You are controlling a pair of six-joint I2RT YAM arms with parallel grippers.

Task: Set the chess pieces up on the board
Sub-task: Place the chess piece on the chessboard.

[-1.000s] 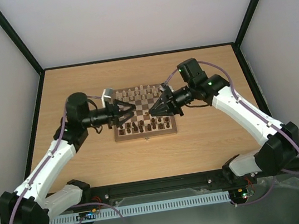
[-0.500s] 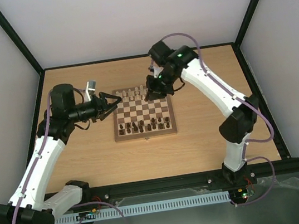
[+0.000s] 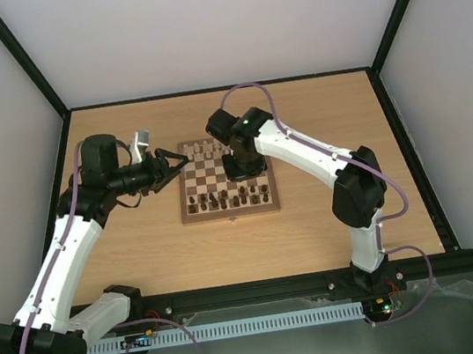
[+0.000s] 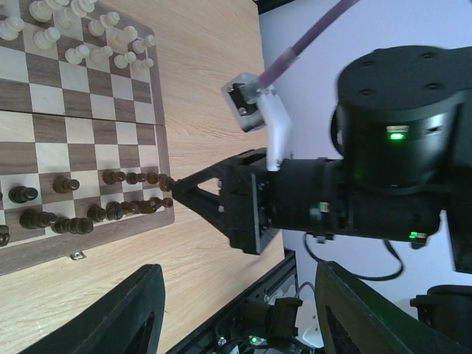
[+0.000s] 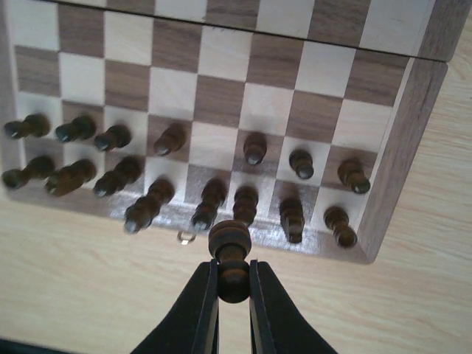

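Note:
The board (image 3: 229, 213) lies mid-table, with dark brown chess pieces (image 3: 226, 199) in two rows along its near side. My right gripper (image 3: 241, 169) hangs over the board's middle, pointing down. In the right wrist view it (image 5: 234, 274) is shut on a dark pawn (image 5: 230, 240), held in the air above the board, over the rows of dark pieces (image 5: 169, 140). My left gripper (image 3: 182, 159) is open and empty at the board's far left corner. In the left wrist view its fingers (image 4: 140, 310) stand wide apart.
Pale cream chessmen (image 3: 206, 149) stand in rows along the board's far side and show in the left wrist view (image 4: 81, 51). The right arm's wrist (image 4: 391, 155) shows in the right part of the left wrist view. Black rails frame the table edges.
My right arm has swung from the board's right side round its far edge and down over the middle. My left gripper has pulled back left off the board, then stayed still.

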